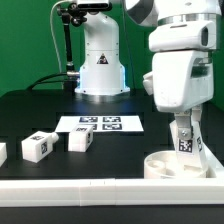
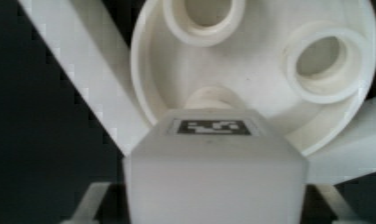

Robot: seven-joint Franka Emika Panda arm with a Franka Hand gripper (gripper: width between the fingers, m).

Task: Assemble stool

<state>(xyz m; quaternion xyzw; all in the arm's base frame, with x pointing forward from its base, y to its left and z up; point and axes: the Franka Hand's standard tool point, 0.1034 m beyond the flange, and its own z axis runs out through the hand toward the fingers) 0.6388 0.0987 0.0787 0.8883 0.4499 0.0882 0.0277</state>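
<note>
Here the claw [image 1: 184,130] grips narrowly a small blocky white plastic leg [image 1: 185,143] with a black-and-white tag, held upright over the round white ring-like plastic seat [image 1: 160,165], on the exterior view's right.

readable text: none | tag patterns [image 2: 215,127] on: marker board [image 1: 100,123], loose leg [image 1: 38,146], upright leg [image 1: 184,140] | triangle sign [image 1: 101,59] on: arm base [image 1: 100,82]

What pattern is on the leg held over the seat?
White leg bearing a black-and-white square tag; clearest in the wrist view.
</note>
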